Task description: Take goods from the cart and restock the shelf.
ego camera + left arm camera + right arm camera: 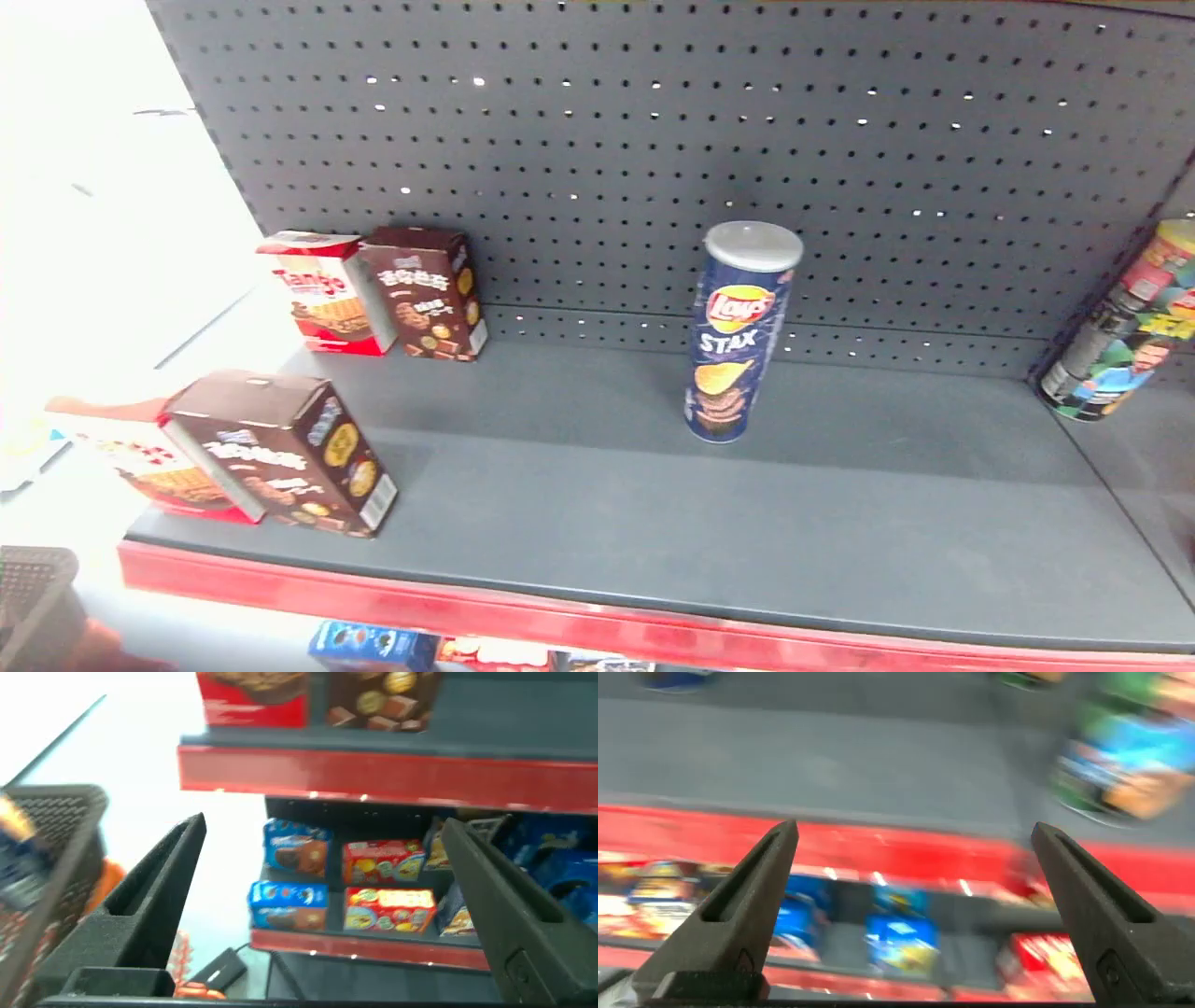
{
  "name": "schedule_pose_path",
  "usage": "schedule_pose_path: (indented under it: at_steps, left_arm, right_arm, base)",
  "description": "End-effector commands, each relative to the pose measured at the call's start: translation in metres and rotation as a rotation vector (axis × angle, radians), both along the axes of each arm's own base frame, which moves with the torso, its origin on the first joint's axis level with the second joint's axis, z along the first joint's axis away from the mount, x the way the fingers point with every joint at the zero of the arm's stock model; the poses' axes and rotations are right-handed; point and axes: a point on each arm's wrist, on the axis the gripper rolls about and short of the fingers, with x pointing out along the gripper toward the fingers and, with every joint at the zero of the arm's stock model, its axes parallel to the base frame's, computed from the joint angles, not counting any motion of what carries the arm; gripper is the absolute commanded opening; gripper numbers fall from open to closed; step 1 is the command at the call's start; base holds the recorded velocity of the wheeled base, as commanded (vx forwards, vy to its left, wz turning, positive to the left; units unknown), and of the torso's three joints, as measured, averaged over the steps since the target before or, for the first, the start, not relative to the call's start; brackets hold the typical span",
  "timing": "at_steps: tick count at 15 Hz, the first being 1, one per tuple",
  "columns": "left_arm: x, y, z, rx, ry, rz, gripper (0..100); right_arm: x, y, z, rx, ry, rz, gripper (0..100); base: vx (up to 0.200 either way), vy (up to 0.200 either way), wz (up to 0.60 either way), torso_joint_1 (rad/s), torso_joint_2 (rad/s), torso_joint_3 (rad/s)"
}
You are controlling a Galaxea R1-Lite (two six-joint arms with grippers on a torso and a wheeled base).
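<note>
I see my L gripper [322, 829] spread wide, empty, mesh basket [47, 849] beside it. R gripper [915, 833] also wide, empty, near shelf [653, 523] front. Chips can [742, 331] stands upright mid-shelf, boxes [280, 448] at left.

The grey shelf [653, 523] has a red front edge and a pegboard back [653, 140]. At far left a red box [327, 294] and a brown box [425, 291] stand touching. At near left a second red box [140, 457] and a second brown box [285, 453] stand side by side. A blue can [738, 331] stands upright mid-shelf, and a colourful can [1120, 327] at far right.
</note>
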Motion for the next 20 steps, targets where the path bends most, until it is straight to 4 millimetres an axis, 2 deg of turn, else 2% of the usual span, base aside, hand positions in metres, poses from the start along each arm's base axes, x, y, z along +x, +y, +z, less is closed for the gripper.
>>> schedule_pose_path:
  at_steps: [1, 6, 17, 18, 19, 20]
  left_arm:
    - [0.0, 0.0, 0.0, 0.0, 0.002, 0.0, 100]
    - [0.0, 0.0, 0.0, 0.003, 0.002, -0.003, 100]
    - [0.0, 0.0, 0.0, 0.003, 0.002, -0.005, 100]
    - [-0.001, 0.0, 0.003, 0.001, -0.011, 0.006, 100]
    - [-0.006, 0.0, 0.023, 0.009, -0.06, 0.008, 100]
    - [-0.004, 0.0, 0.046, 0.012, 0.005, 0.014, 100]
  right_arm:
    - [0.0, 0.0, 0.0, 0.0, 0.0, 0.001, 100]
    - [0.0, 0.0, 0.0, 0.0, 0.0, 0.001, 100]
    - [0.0, 0.0, 0.0, 0.0, 0.0, 0.001, 100]
    - [0.0, 0.0, 0.0, 0.0, 0.0, 0.001, 100]
    - [0.0, 0.0, 0.0, 0.0, 0.0, 0.001, 100]
    - [0.0, 0.0, 0.0, 0.0, 0.0, 0.001, 100]
  base:
    - [0.0, 0.0, 0.6, 0.002, 0.0, -0.002]
    - [0.0, 0.0, 0.6, -0.001, 0.0, 0.003]
    - [0.0, 0.0, 0.0, 0.0, 0.0, 0.0]
    - [0.0, 0.0, 0.0, 0.0, 0.0, 0.0]
    - [0.0, 0.0, 0.0, 0.0, 0.0, 0.0]
    - [0.0, 0.0, 0.0, 0.0, 0.0, 0.0]
